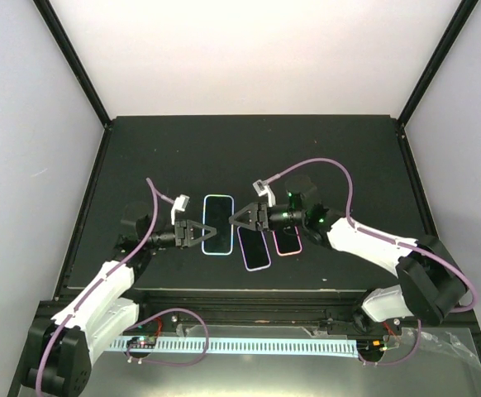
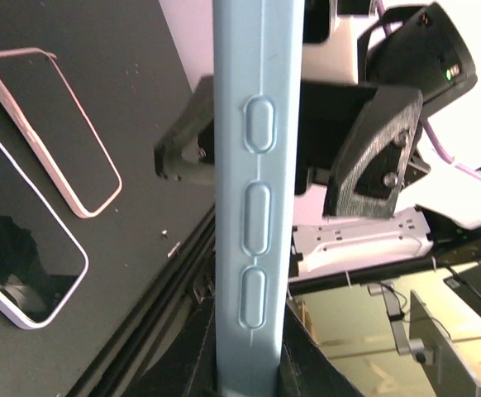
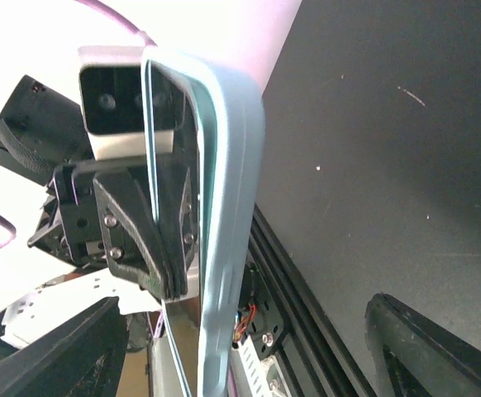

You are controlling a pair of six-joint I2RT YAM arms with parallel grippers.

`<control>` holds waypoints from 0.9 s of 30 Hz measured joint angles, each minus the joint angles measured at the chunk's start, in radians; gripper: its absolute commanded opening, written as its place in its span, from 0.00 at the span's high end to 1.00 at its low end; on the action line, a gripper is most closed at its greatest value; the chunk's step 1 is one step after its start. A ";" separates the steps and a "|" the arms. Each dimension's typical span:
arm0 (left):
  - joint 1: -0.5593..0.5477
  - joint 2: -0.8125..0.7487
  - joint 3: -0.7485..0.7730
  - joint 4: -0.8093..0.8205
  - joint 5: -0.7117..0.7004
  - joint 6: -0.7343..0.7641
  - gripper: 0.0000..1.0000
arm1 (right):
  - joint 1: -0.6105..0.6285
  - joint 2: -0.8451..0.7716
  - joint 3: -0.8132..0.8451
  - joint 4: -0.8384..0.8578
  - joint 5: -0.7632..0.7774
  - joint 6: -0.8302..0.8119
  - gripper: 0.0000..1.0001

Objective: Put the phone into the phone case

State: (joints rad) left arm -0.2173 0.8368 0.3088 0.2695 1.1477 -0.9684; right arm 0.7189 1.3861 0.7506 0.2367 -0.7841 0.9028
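My left gripper (image 1: 192, 234) is shut on the edge of a light blue phone case (image 1: 217, 225) and holds it lifted between the two arms. In the left wrist view the case (image 2: 255, 207) stands edge-on between my fingers (image 2: 249, 364), its button bumps showing. In the right wrist view a dark glass slab with a thin pale rim lies against the inside of the case (image 3: 228, 248). My right gripper (image 1: 245, 219) is open, with one finger (image 3: 426, 351) wide on each side of the case and not touching it. A phone with a lilac rim (image 1: 254, 246) lies flat on the table.
A pink-rimmed case (image 1: 288, 240) lies flat beside the lilac phone; both also show in the left wrist view, the case (image 2: 50, 128) above the phone (image 2: 17, 248). The black table (image 1: 249, 149) ends at a metal rail (image 1: 249, 308) near the arm bases.
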 measured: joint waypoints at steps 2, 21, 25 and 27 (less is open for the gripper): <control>-0.010 0.000 0.000 -0.006 0.016 0.004 0.89 | -0.007 0.000 0.007 -0.002 -0.001 -0.006 0.20; -0.045 0.096 0.122 -0.288 0.053 0.238 0.91 | -0.051 0.070 0.053 0.099 -0.042 0.080 0.90; -0.046 0.101 0.137 -0.355 0.044 0.302 0.91 | -0.048 0.056 0.071 0.023 -0.029 0.039 0.96; -0.046 0.106 0.146 -0.380 0.040 0.325 0.91 | -0.047 0.049 0.083 -0.021 -0.020 0.012 0.97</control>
State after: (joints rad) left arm -0.2630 0.9428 0.4545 -0.1108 1.1881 -0.6437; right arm 0.6724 1.4349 0.8337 0.2153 -0.8040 0.9146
